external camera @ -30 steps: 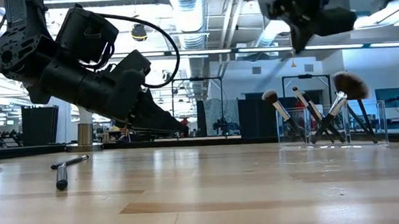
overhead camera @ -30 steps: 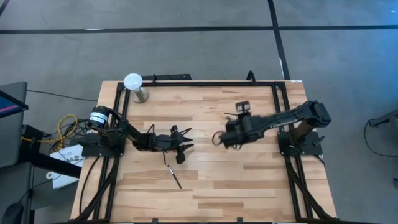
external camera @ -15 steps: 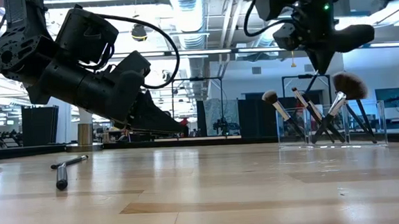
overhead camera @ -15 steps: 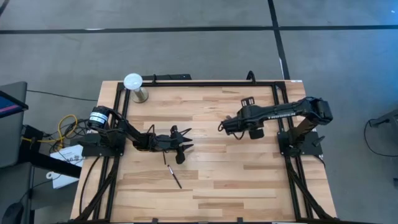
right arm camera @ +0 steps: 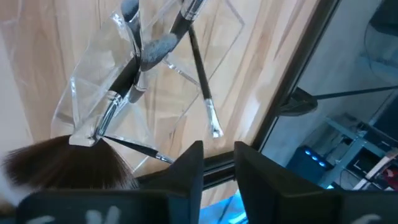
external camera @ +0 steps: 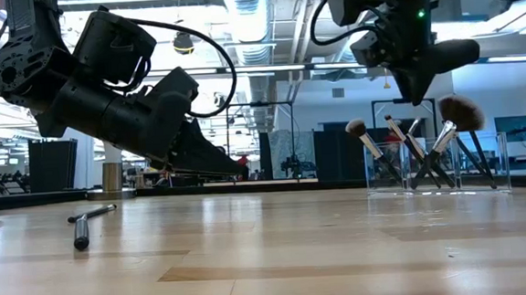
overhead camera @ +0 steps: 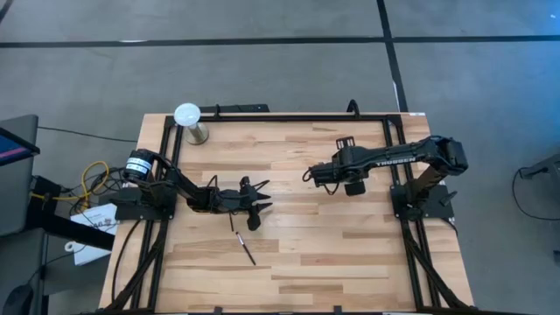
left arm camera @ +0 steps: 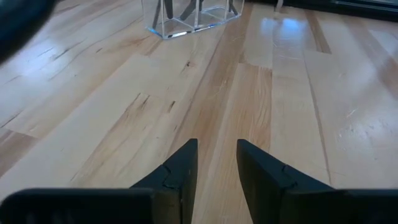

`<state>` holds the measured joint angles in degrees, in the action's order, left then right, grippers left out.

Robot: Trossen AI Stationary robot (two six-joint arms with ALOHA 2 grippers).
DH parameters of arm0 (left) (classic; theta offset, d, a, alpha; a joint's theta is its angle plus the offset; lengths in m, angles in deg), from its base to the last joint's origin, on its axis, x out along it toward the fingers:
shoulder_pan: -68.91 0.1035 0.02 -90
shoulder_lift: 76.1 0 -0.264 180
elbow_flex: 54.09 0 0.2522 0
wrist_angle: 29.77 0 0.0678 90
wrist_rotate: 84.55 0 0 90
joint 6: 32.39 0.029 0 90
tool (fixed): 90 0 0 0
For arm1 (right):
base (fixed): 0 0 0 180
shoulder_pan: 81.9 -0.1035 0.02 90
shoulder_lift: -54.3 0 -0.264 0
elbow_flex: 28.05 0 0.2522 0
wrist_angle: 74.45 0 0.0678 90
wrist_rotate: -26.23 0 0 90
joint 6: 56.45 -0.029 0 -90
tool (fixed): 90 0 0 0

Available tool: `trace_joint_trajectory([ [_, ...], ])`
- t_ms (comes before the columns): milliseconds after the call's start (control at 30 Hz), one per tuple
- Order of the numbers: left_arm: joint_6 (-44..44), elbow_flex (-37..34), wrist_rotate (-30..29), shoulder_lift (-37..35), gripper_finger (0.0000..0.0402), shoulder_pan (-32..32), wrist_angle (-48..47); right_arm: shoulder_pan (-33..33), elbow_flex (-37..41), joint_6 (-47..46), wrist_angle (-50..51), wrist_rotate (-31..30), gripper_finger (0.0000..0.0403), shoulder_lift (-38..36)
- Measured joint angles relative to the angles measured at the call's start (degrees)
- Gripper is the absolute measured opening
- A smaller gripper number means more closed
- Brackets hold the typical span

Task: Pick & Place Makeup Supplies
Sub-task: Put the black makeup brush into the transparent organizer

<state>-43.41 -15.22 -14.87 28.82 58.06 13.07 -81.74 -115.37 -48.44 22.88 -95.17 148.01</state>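
Note:
A clear holder on the table's right half holds several makeup brushes, leaning with their heads up. In the right wrist view a thin dark brush leans over the holder's wall, and a wide brown brush head shows close by. My right gripper hangs above the holder, pointing steeply down, open, with nothing between its fingers. Two more brushes lie flat on the wood at front left. My left gripper waits just above the table near them, open and empty.
A white globe on a metal base stands at the far left corner. A black frame runs around the table's edges. Bare wood lies between the two arms and along the near edge.
My right gripper has swung toward the table's far edge and come down a little, tipping more steeply, until it hangs over the holder. The thin brush that hung below its fingers is no longer in them; it now stands among the brushes in the holder.

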Motion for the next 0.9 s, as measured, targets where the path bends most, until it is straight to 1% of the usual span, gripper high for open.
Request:
trace_joint_trajectory([
  [100,-0.53,0.0,1.07,0.0,0.0108,0.01,0.0,-0.12,0.0,-1.45,-0.6,-0.11,0.0103,0.0],
  [233,-1.51,0.0,3.02,0.0,0.0108,-0.01,0.06,-0.99,-0.22,-10.22,-4.77,0.26,0.012,0.02],
  [333,-1.51,0.0,4.8,0.0,0.0108,0.01,0.65,-2.57,-1.63,-12.51,-6.29,5.3,0.0123,0.02],
  [400,-1.53,0.04,7.38,0.0,0.0108,0.0,1.22,-4.31,-3.02,-12.48,-7.27,8.54,0.0123,0.04],
  [433,-1.6,0.32,8.88,0.0,0.0108,-0.11,1.5,-5.42,-3.88,-12.49,-7.59,9.12,0.0121,0.04],
  [567,-1.71,1.73,15.64,-1.53,0.0108,-1.44,1.89,-10.45,-7.88,-12.72,-8.78,9.13,0.0118,0.0],
  [667,-1.37,1.73,20.95,-4.75,0.0108,-4.01,1.35,-14.36,-9.2,-13.99,-13.93,9.16,0.0119,-0.1],
  [767,1.91,1.14,24.69,-9.84,0.0108,-7.74,-3.82,-17.87,-9.2,-13.99,-19.55,9.22,0.0118,-0.26],
  [833,4.66,0.32,24.83,-13.66,0.0108,-10.45,-10.97,-19.96,-9.2,-14.05,-21.59,9.22,0.0118,-0.26],
  [900,5.18,-0.82,23.93,-16.88,0.0108,-13.21,-17.73,-21.78,-9.01,-14.06,-23.88,9.18,0.0118,-0.28],
])
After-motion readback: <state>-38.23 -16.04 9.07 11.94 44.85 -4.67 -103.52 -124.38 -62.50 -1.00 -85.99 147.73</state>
